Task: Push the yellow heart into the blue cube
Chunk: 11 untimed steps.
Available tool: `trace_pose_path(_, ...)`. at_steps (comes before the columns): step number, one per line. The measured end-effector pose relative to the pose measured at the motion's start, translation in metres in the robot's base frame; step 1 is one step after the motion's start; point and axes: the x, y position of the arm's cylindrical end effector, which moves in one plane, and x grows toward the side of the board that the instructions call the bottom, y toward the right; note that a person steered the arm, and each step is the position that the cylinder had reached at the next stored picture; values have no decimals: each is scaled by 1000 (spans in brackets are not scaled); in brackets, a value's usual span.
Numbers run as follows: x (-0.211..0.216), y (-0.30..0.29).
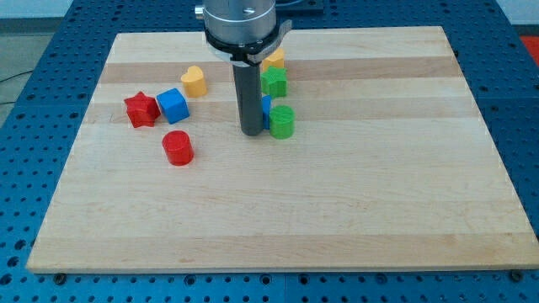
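Observation:
The yellow heart [194,80] lies on the wooden board at the upper left, just up and to the right of the blue cube [173,105]; a small gap shows between them. My tip [251,131] rests on the board to the right of both, about a block's width right of the heart and lower. The rod stands right against a blue block [266,109] that it mostly hides.
A red star [141,109] touches the blue cube's left side. A red cylinder [178,147] lies below the cube. By the rod are a green cylinder [282,121], a green star-like block [274,82] and a yellow block [274,59].

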Motion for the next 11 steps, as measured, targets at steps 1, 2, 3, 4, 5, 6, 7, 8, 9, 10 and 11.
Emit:
trace_pose_path(1, -21, 13)
trace_pose_path(2, -26, 13)
trace_pose_path(3, 1, -23)
trace_pose_path(4, 10, -65)
trace_pose_path(5, -29, -67)
trace_pose_path(6, -70, -69)
trace_pose_path(7, -91, -61)
trace_pose_path(8, -110, -95)
trace_pose_path(9, -117, -117)
trace_pose_path(10, -118, -125)
trace_pose_path(11, -127, -151)
